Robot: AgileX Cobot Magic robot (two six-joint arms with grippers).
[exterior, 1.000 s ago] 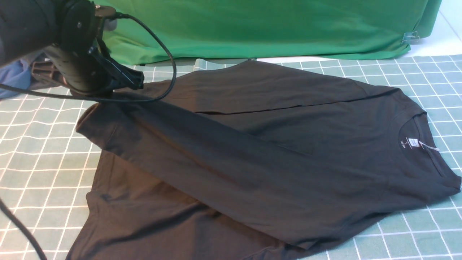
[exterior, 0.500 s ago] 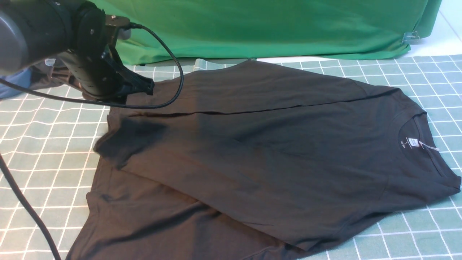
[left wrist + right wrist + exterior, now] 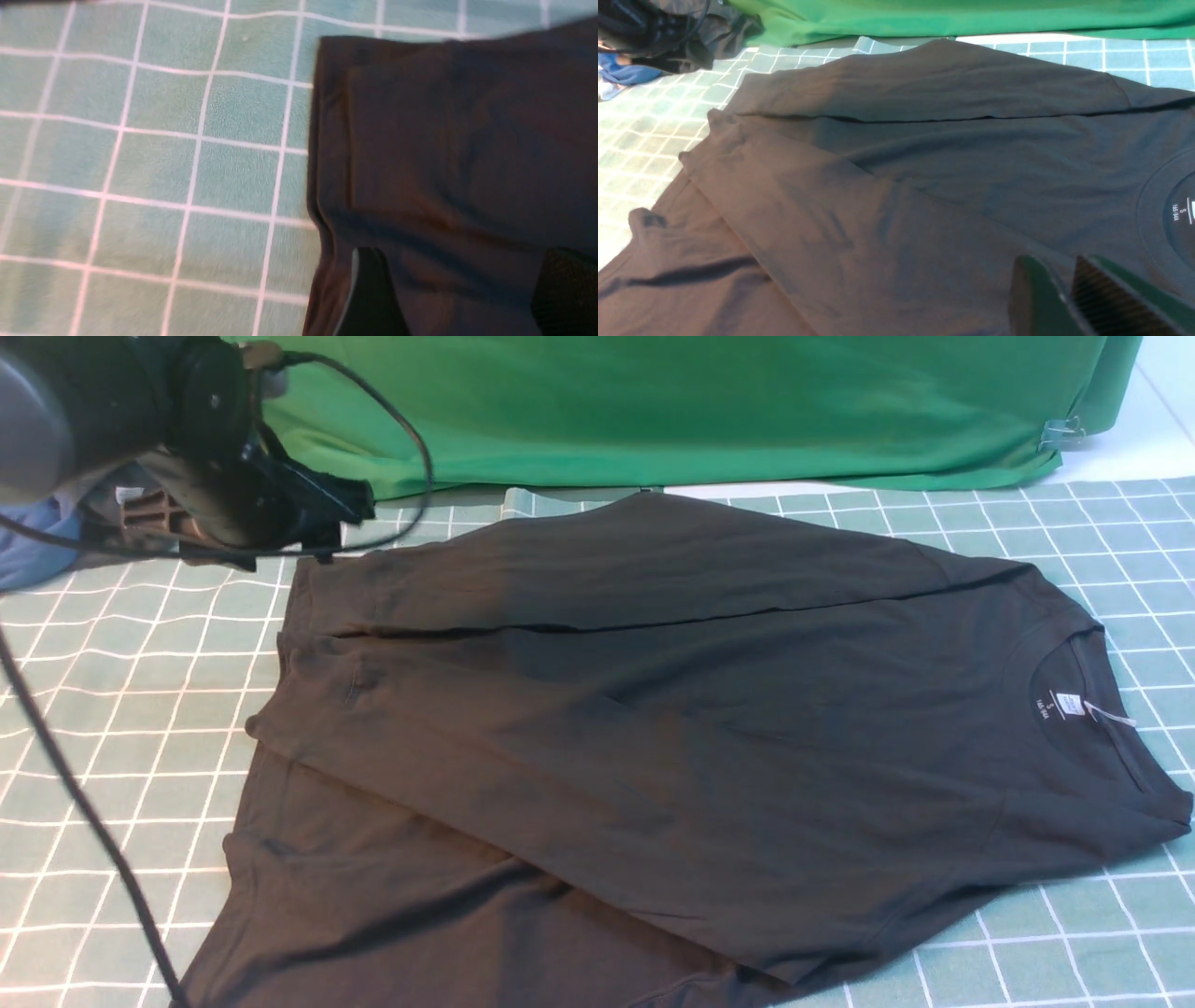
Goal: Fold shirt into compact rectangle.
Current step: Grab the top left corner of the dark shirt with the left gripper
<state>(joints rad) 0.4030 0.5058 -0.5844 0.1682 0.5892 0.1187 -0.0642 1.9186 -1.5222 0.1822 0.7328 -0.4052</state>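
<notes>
The shirt (image 3: 653, 709) lies flat on the checked mat (image 3: 112, 709) covering the counter. In the front view its collar (image 3: 1064, 653) w/ white label (image 3: 1064, 703) is at 3 o'clock and its hem (image 3: 280, 915) runs off at 8 o'clock. Both sleeves are folded in over the body: the far sleeve (image 3: 607, 560) runs along the 12 o'clock edge, and the near sleeve (image 3: 560, 784) lies across the chest w/ its cuff (image 3: 308, 700) at 9 o'clock. A green cloth (image 3: 700, 411) sits beyond, at 12.

L pincer (image 3: 327, 513) hovers at 10 o'clock, just off the shirt's far corner. In the left wrist view its fingers (image 3: 369, 294) stand wide apart over the cloth w/ nothing btwn them: released, empty.

R pincer (image 3: 1069, 298) hangs short of the shirt's near side, out of the front view. Its fingers (image 3: 1036, 298) are close together w/ only a thin gap and no cloth caught. Fully clenched or not, I cannot tell.

Handling, as a judgement: light, limp cotton w/ no stiffness, so it will sag and bunch from any single pinch. The stacked sleeve layers prob. slide over each other if dragged. The mat looks napped, so expect some cling. Best hold is two points at once, at the hem corners at approx. 8 and 10 o'clock. Pinch through all layers incl. the cuffs, then lift low and lay over toward the collar. Avoid mid-panel grabs, which only pull up a peak.
</notes>
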